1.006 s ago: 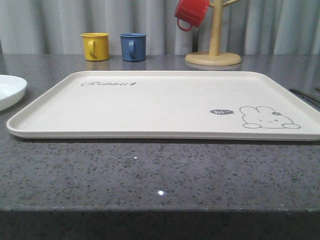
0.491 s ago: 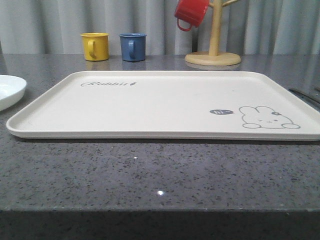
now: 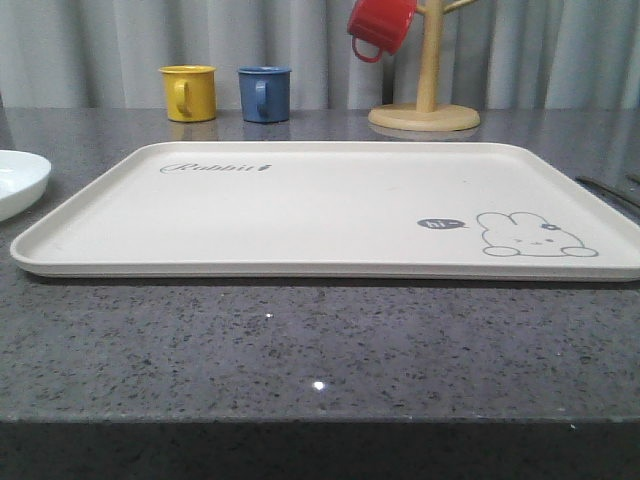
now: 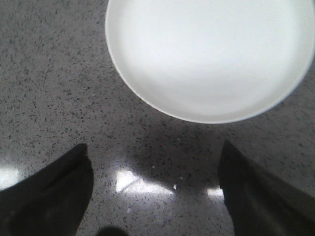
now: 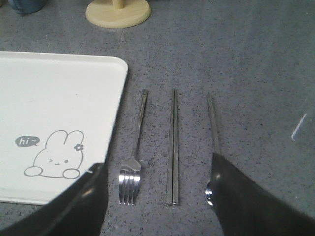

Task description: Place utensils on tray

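Grey curtains [image 3: 100, 50] hang behind a dark speckled desk [image 3: 320, 340]. On the desk lies the big cream tray [image 3: 300, 210], flat, with nothing on it. It has the word "Rabbit" near its far left corner and a little grey rabbit drawing [image 3: 535, 235] with a "hi" bubble near its right side.

Behind the tray stand a yellow mug [image 3: 189, 93] and a blue mug [image 3: 265, 94], side by side. To their right is a wooden mug stand [image 3: 425, 110] with a red mug [image 3: 380, 27] hanging on it. A white plate [image 3: 18, 180] sits on the desk just left of the tray.

The right wrist view shows the utensils on the desk, just off the tray's right edge, beside the rabbit corner. The fork [image 5: 134, 157] is nearest the tray, then the chopsticks [image 5: 173, 147] lying close together, then the spoon [image 5: 213, 128]. All three lie straight and side by side, not touching each other. The spoon's bowl is partly hidden behind one finger.

The right hand [image 5: 157, 201] is wide open above the fork and chopsticks, holding nothing. The left hand [image 4: 155, 191] is wide open too, holding nothing, above the bare desk near the plate [image 4: 211, 59].
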`<state>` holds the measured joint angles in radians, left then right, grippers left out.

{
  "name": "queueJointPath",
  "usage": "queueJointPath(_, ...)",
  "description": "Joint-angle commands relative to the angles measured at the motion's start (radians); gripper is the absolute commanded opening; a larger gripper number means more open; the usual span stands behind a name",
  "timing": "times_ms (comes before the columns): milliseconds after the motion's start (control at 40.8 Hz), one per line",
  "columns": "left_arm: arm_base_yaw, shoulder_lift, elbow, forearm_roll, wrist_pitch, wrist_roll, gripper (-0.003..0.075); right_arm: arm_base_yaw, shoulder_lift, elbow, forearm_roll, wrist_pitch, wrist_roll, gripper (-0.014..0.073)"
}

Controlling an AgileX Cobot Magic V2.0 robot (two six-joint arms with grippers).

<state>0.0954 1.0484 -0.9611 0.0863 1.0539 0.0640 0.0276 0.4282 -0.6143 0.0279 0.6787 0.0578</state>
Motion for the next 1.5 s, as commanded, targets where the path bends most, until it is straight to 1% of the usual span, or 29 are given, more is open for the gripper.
queueJointPath(0, 0.099, 0.091, -0.071, -0.133, -0.078, 0.064, 0.0511, -0.007, 0.012, -0.025, -0.011, -0.071, -0.004, 0.0482)
queueJointPath(49, 0.157, 0.151, -0.089, -0.245, -0.087, 0.154, 0.0511, -0.007, 0.012, -0.025, -0.011, -0.071, -0.004, 0.0482)
queueJointPath(98, 0.217, 0.201, -0.103, -0.359, -0.097, 0.216, 0.0511, -0.007, 0.012, -0.025, -0.011, -0.071, -0.004, 0.0482)
queueJointPath(147, 0.263, 0.259, -0.112, -0.445, -0.11, 0.271, 0.0511, -0.007, 0.012, -0.025, -0.011, -0.071, -0.004, 0.0482)
queueJointPath(196, 0.291, 0.294, -0.122, -0.498, -0.114, 0.305, 0.0511, -0.007, 0.012, -0.025, -0.011, -0.071, -0.004, 0.0482)
queueJointPath(294, 0.307, 0.358, -0.141, -0.551, -0.128, 0.328, 0.0511, -0.007, 0.012, -0.025, -0.011, -0.071, -0.004, 0.0482)
queueJointPath(638, 0.307, 0.463, -0.165, -0.561, -0.193, 0.328, 0.0506, -0.007, 0.012, -0.025, -0.011, -0.071, -0.004, 0.0482)
queueJointPath(711, 0.307, 0.472, -0.165, -0.561, -0.189, 0.328, 0.0459, -0.007, 0.012, -0.025, -0.011, -0.071, -0.004, 0.0482)
queueJointPath(785, 0.307, 0.478, -0.165, -0.559, -0.176, 0.328, 0.0375, -0.007, 0.012, -0.025, -0.011, -0.071, -0.004, 0.0482)
queueJointPath(1030, 0.307, 0.478, -0.165, -0.547, -0.165, 0.328, 0.0043, -0.007, 0.012, -0.025, -0.011, -0.071, -0.004, 0.0482)
queueJointPath(1079, 0.307, 0.478, -0.165, -0.547, -0.165, 0.328, -0.0008, -0.007, 0.012, -0.025, -0.011, -0.071, -0.004, 0.0482)
queueJointPath(1104, 0.307, 0.478, -0.165, -0.547, -0.165, 0.328, -0.0019, -0.007, 0.012, -0.025, -0.011, -0.071, -0.004, 0.0482)
queueJointPath(1226, 0.307, 0.476, -0.201, -0.556, -0.138, 0.328, -0.002, -0.007, 0.012, -0.025, -0.011, -0.071, -0.004, 0.0482)
queueJointPath(1373, 0.305, 0.468, -0.307, -0.652, -0.062, 0.328, -0.002, -0.007, 0.012, -0.025, -0.011, -0.071, -0.004, 0.0482)
queueJointPath(1472, 0.274, 0.454, -0.382, -0.71, -0.037, 0.33, -0.002, -0.007, 0.012, -0.025, -0.011, -0.071, -0.004, 0.0482)
